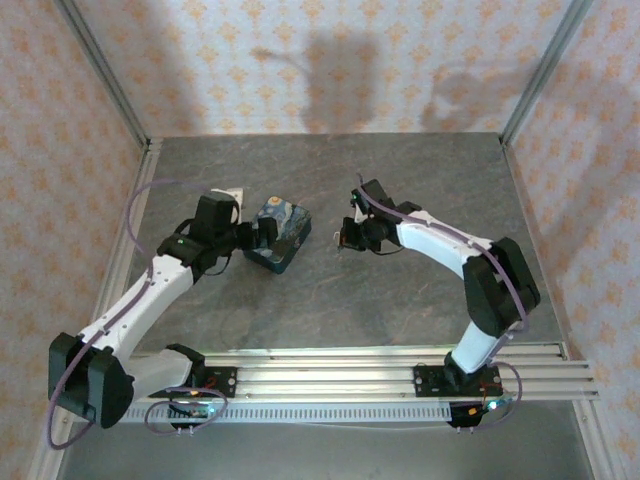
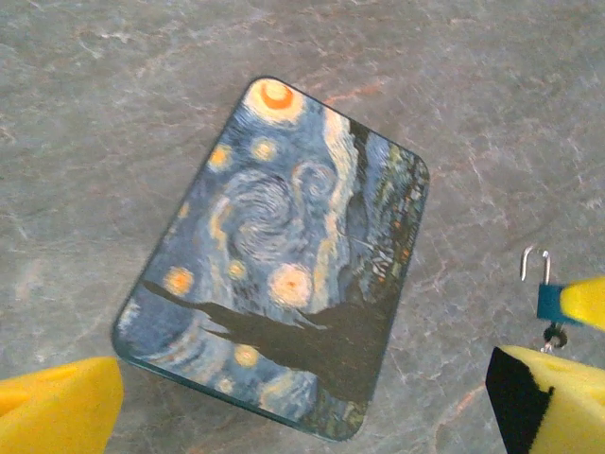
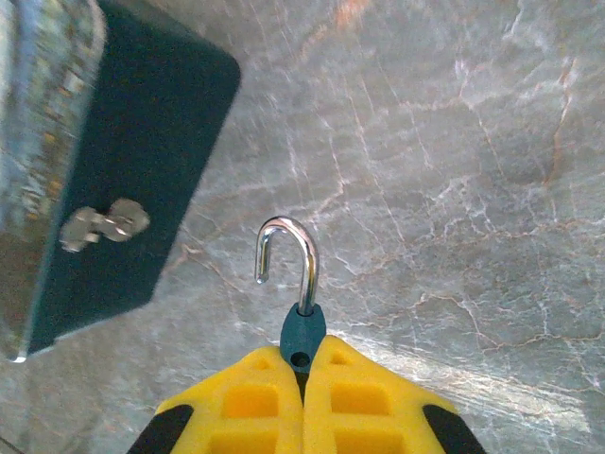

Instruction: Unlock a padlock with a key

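My right gripper (image 3: pixel 302 357) is shut on the padlock (image 3: pixel 302 333), a small dark bluish body pinched between the yellow fingertips. Its chrome shackle (image 3: pixel 288 253) stands up with the free end out of the body. In the left wrist view the padlock (image 2: pixel 545 299) hangs at the right edge, with a small dark bit (image 2: pixel 554 336) dangling beneath it. I cannot make out the key. My left gripper (image 2: pixel 302 402) is open, its yellow fingers (image 2: pixel 57 407) spread wide above the near end of the painted box. From above, the right gripper (image 1: pixel 346 236) sits just right of the box.
The blue box with yellow swirls (image 2: pixel 284 255) lies flat on the grey marbled table (image 1: pixel 400 290), its metal latch (image 3: pixel 104 223) on the dark side facing the right gripper. The left gripper (image 1: pixel 252 238) is above the box (image 1: pixel 283 233). Patterned walls enclose the table.
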Controlling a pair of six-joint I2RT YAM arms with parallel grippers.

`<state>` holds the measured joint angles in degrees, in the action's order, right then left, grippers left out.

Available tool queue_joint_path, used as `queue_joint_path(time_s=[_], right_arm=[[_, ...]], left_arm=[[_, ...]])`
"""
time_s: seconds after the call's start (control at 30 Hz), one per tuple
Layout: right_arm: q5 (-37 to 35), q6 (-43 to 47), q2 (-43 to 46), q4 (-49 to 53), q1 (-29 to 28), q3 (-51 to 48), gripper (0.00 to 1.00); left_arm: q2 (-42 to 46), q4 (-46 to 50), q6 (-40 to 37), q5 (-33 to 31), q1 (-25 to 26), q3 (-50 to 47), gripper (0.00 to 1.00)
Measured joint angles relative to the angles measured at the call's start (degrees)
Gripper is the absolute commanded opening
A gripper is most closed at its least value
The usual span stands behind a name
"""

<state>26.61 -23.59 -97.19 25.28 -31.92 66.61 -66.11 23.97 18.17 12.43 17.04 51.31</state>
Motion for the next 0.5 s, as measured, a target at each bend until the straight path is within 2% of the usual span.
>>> queue_joint_path(time_s=[0.03,0.1,0.2,0.27,0.5], right_arm=[[0.31,0.42,-0.76,0.02,0.07,-0.13,0.02],[0.46,1.2,-2.64,0.02,0.24,-0.17,0.12],[0.0,2.36,-4.48,0.85,0.44,-0.15,0.38],[-1.01,3.21,-4.59,2.23,0.48,-0.02,0.49],[-7.63,6.38,-2.27,8.96,0.76,3.74,0.66]], left_arm=[[-0.24,0.74,-0.42,0.46,-0.79,0.72,1.0],[-0.39,2.25,-1.46,1.09,-2.43,1.88,1.0],[-0.37,4.2,-2.93,1.77,-5.09,3.28,1.0],[-0.31,5.07,-3.61,1.95,-6.8,3.87,1.0],[0.35,6.27,-4.81,2.12,-11.96,4.81,1.0]])
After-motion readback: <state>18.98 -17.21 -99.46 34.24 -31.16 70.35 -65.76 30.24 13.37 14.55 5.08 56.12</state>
